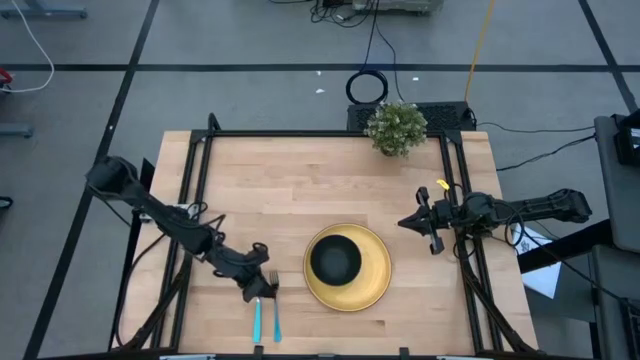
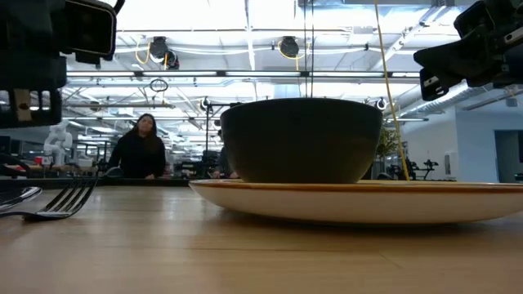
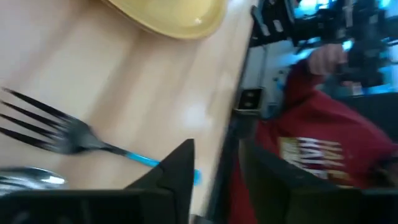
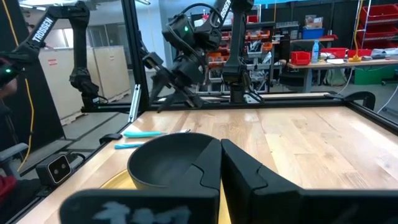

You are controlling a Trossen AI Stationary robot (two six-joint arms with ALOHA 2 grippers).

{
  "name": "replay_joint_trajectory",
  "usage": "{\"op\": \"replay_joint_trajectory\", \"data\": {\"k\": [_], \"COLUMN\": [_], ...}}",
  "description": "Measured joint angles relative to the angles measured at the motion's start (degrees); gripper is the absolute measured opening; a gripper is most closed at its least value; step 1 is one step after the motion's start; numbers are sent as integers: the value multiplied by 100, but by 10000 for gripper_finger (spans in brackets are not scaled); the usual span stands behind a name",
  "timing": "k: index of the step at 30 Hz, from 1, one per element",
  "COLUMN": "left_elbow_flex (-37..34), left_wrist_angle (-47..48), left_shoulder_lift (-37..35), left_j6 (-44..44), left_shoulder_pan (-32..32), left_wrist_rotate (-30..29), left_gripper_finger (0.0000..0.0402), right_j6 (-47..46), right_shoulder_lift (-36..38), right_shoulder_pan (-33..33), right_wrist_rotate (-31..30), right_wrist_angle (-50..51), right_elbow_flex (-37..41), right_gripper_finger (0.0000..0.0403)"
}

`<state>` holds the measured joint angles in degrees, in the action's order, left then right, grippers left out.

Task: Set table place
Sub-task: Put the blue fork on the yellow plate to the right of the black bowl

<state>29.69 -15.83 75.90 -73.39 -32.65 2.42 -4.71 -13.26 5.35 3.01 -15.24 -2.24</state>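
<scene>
Light wooden tabletop (image 1: 300, 180) framed by black rails. Near the front edge, a little right of centre: round yellow plate (image 1: 374, 287) with a smaller black bowl (image 1: 335, 259) seated on it, toward the plate's left side. In the low view, bowl (image 2: 301, 140) upright on the plate (image 2: 359, 198), filling the middle of the frame.

Just left of the plate, by the front edge: 2 utensils with turquoise handles lying side by side, handles toward the front edge. Fork (image 1: 275, 305) nearer the plate, spoon (image 1: 257, 315) on its left. Left wrist view: fork (image 3: 56, 134) flat on the wood, tines away from the front edge, spoon bowl (image 3: 28, 178) beside it, plate rim (image 3: 180, 15) beyond.

Left hand (image 1: 262, 288) low over the utensil heads near the front-left part of the tabletop, arm reaching in from the left edge. Fingers spread apart in the wrist view, pinching nothing, 1 dark finger (image 3: 174, 177) over the turquoise handle.

Right hand (image 1: 425, 222) raised near the right edge, about midway along it, well apart from the plate, pointing toward the centre. Fingers pressed nearly together, empty.

Small green potted plant (image 1: 396, 127) at the back edge, right of centre.

Beyond the tabletop, in the low view, a person (image 2: 140, 149) in dark clothes; in the left wrist view, a red sleeve (image 3: 311, 143).
</scene>
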Motion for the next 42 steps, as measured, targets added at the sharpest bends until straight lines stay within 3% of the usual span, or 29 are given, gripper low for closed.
{"op": "replay_joint_trajectory", "data": {"k": [8,13,23,31,37,42], "left_elbow_flex": [0,0,0,310,715,1195], "left_wrist_angle": [-537,-506,-430,216,374,1387], "left_shoulder_lift": [544,963,1448,1813,1982,2041], "left_j6": [-702,-1414,-1702,-1601,-1137,-762], "left_shoulder_pan": [49,49,339,665,948,1110], "left_wrist_rotate": [421,814,1078,1932,2052,2152], "left_gripper_finger": [196,202,202,185,165,161], "right_j6": [0,0,0,-11,-15,-17], "right_shoulder_lift": [0,0,0,0,0,2], "right_shoulder_pan": [-1,1,0,1,1,1], "right_wrist_rotate": [0,0,0,0,0,0], "right_wrist_angle": [85,54,20,6,6,7], "right_elbow_flex": [0,0,0,0,0,0], "right_gripper_finger": [0,0,0,0,0,0]}}
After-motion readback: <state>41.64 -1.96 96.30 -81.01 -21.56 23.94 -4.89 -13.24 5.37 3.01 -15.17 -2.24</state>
